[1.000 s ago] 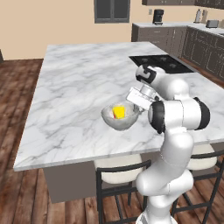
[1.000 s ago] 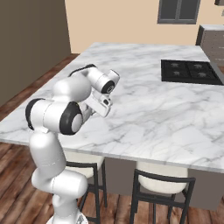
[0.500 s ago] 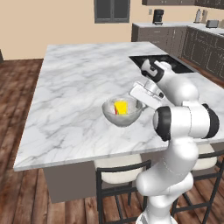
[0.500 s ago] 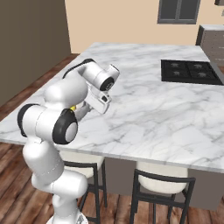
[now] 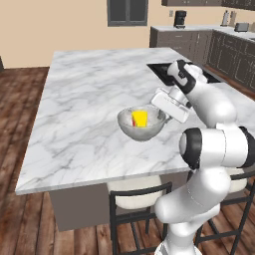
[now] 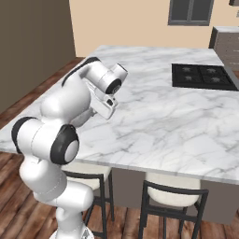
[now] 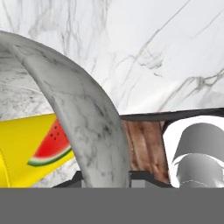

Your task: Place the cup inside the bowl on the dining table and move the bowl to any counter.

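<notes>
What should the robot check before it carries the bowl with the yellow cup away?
1. Cup inside the bowl: ok.
2. Cup upright: ok, in the left base view.
3. Gripper shut on the bowl's rim: ok; the wall runs between the finger tips in the hand view.
4. Bowl lifted off the dining table: cannot tell.
5. Bowl level: ok, roughly.
6. Counter for putting it down: far behind the table, not ok yet.
</notes>
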